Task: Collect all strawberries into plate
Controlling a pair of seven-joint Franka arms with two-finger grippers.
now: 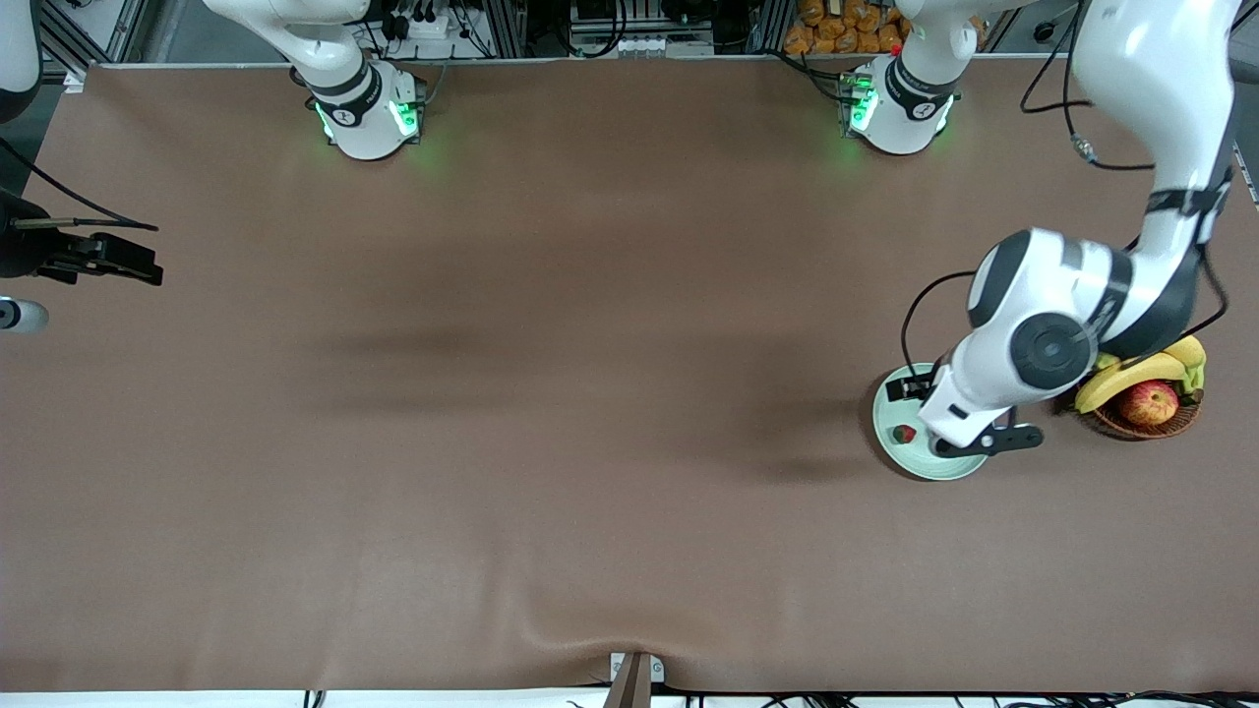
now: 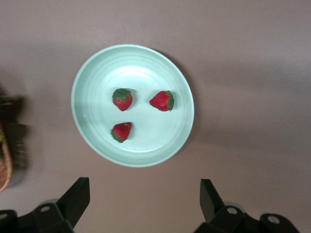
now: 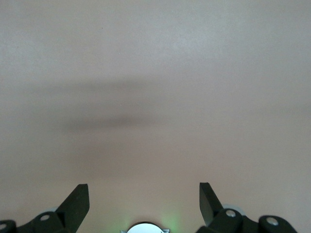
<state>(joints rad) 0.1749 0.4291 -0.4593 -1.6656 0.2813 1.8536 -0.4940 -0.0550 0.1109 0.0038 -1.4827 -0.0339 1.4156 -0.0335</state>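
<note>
- Right now, front view: we see the left gripper [image 1: 946, 425] over the plate [image 1: 920, 467], which sits at the left arm's end of the table, just beside the wicker basket [image 1: 1146, 425] holding an apple [image 1: 1149, 402] and bananas [image 1: 1131, 378]. One strawberry [image 1: 903, 433] shows on the plate; the arm covers the rest. The right gripper [image 1: 118, 258] waits at the right arm's end.
- Left wrist view: we count all three strawberries [image 2: 122, 98] [image 2: 162, 100] [image 2: 121, 131] lying in the plate [image 2: 92, 73], near each other, not touching. Fingers [image 2: 77, 195] spread wide, holding nothing.
- Right wrist view: we see bare table [image 3: 155, 73] only; fingers [image 3: 77, 200] spread apart, empty.
</note>
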